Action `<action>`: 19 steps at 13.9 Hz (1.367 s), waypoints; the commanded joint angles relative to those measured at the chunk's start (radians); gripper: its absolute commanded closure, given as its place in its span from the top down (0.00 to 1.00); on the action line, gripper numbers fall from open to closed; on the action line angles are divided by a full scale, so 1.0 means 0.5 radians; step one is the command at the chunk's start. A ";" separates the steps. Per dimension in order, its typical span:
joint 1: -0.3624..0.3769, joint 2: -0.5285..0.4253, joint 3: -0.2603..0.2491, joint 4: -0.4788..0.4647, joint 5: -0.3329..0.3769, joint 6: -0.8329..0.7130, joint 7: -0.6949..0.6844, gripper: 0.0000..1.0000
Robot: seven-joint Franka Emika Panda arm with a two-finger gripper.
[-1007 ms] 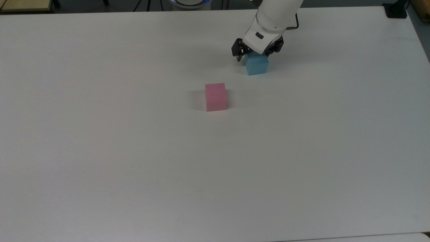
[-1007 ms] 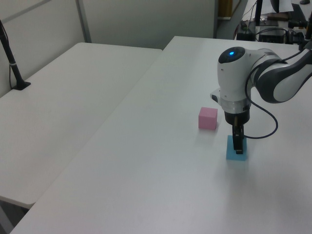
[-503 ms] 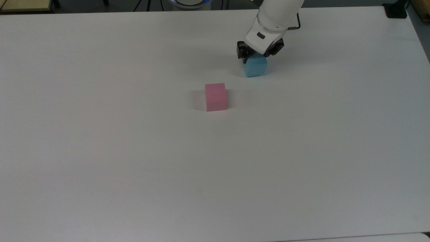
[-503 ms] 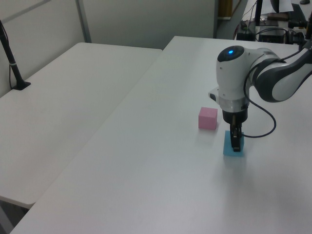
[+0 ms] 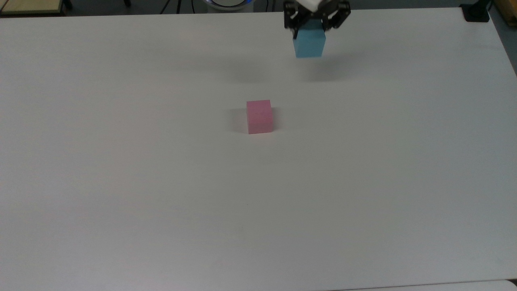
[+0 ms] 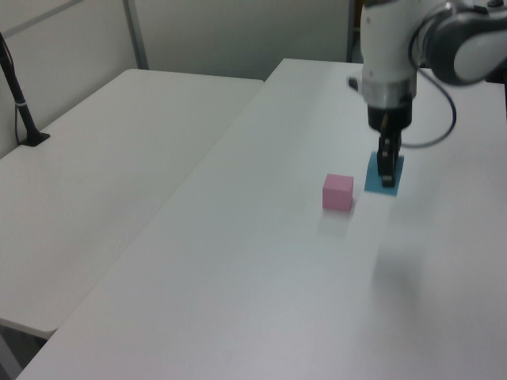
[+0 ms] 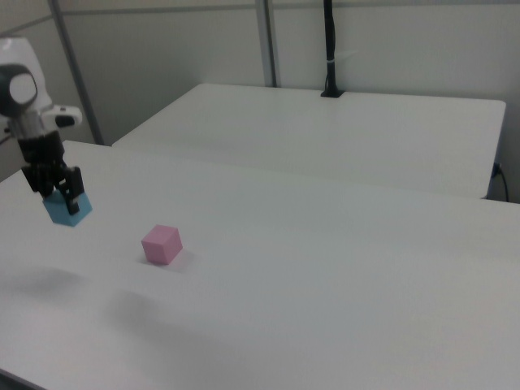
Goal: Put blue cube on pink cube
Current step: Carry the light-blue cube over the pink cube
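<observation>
The blue cube (image 5: 309,42) (image 6: 383,174) (image 7: 67,210) hangs in the air above the white table (image 5: 161,194), with my gripper (image 5: 311,24) (image 6: 386,165) (image 7: 58,193) shut on its upper part. Its shadow lies on the table below. The pink cube (image 5: 259,116) (image 6: 338,192) (image 7: 162,244) rests on the table, nearer the front and to the left of the blue cube in the top view. In the right view the held cube is up and to the left of the pink one.
A second white table (image 6: 103,158) (image 7: 341,130) adjoins this one, with a black post (image 6: 20,103) (image 7: 330,49) standing on it. A black clamp (image 5: 476,12) sits at the top view's far right corner. Open tabletop surrounds the pink cube.
The gripper has closed on the blue cube and lifted it off the table, rising well above the surface. The pink cube has stayed put.
</observation>
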 commanded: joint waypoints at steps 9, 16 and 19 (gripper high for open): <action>-0.084 0.240 -0.252 0.707 0.016 -0.248 -0.044 0.00; -0.118 0.459 -0.252 0.809 -0.138 -0.095 -0.056 0.00; -0.036 0.520 -0.359 0.617 -0.162 0.059 -0.087 0.00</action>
